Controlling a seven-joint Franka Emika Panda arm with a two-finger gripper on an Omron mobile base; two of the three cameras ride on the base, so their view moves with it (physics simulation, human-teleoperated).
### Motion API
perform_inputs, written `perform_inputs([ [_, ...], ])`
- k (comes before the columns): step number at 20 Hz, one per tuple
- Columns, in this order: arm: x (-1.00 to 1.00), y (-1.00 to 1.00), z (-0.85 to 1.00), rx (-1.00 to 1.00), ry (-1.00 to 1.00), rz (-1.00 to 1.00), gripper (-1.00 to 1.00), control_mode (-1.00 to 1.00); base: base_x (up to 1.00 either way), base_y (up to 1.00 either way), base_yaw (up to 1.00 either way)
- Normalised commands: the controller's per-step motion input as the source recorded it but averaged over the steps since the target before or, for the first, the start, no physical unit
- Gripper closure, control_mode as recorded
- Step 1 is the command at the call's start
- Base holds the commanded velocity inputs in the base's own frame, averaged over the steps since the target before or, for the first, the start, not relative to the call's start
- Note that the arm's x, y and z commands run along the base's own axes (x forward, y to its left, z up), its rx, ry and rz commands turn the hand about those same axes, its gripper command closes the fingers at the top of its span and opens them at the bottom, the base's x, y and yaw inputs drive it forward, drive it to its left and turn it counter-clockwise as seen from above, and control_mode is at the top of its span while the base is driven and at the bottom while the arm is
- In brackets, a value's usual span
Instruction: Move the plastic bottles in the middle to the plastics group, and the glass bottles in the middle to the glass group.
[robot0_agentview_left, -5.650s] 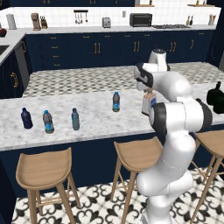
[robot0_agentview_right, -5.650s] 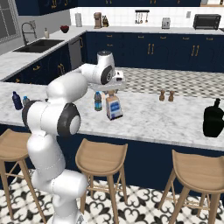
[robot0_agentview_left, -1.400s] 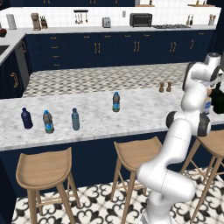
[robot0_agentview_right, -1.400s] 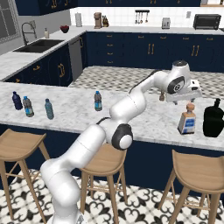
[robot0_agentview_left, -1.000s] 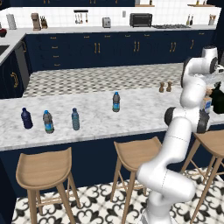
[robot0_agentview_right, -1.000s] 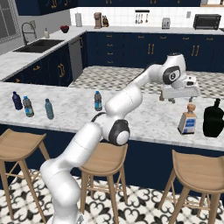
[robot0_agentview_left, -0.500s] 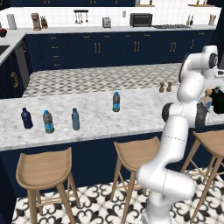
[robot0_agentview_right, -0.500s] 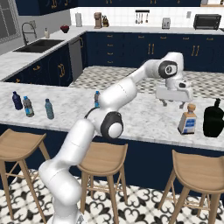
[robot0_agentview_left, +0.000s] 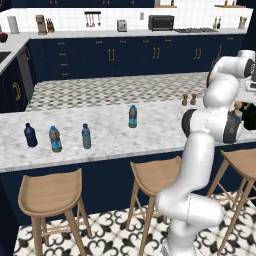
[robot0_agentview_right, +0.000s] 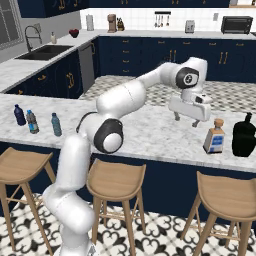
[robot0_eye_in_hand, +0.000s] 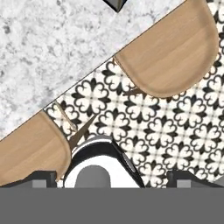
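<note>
Since the earlier frames the squarish pale bottle (robot0_agentview_right: 215, 136) went from the middle of the table (robot0_agentview_right: 150, 135) to the right end, and it now stands free just beside the big black bottle (robot0_agentview_right: 244, 135), near the front edge; the arm has pulled back up and left off it since half a second ago. Claw (robot0_agentview_right: 187, 120) hangs above the table, left of the pale bottle and apart from it, nothing held; two fingers point down with a clear gap, so spread open. In the hand view the finger tips sit far apart at the bottom corners, looking down over the table's front edge at two wooden stools (robot0_eye_in_hand: 175, 48) and patterned floor tile (robot0_eye_in_hand: 144, 127). One water bottle (robot0_agentview_left: 132, 116) with blue cap stands alone mid-table, well back from the front edge. At the left end, three bottles in a row near the front edge: dark navy bottle (robot0_agentview_left: 30, 135) farthest left, second water bottle (robot0_agentview_left: 55, 139) with blue label band just beside it, teal-blue bottle (robot0_agentview_left: 86, 136) to its right; all upright, not touching. In the right base view the same three show at the far left end, navy bottle outermost. Two small brown shakers (robot0_agentview_left: 188, 99) stand at the table's back edge toward the right end. From the left base view the arm covers most of the right end; the black bottle peeks out at the right frame edge.
</note>
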Motion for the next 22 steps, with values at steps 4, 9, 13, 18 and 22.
perform_inputs([
  [4,-0.57,1.0,-0.38,-0.47,-0.41,0.03,-1.0,-1.0,0.0,0.0,0.0],
  [9,-0.17,0.93,-0.13,-0.49,-0.37,0.11,-1.0,-1.0,0.0,0.0,0.0],
  [13,0.05,0.71,-0.02,-0.24,-0.14,0.15,-1.0,-1.0,0.0,0.0,0.0],
  [18,0.24,0.55,0.11,0.0,0.01,0.2,-1.0,-1.0,0.0,0.0,0.0],
  [22,0.32,0.61,0.1,0.03,0.04,0.19,-1.0,-1.0,0.0,0.0,0.0],
])
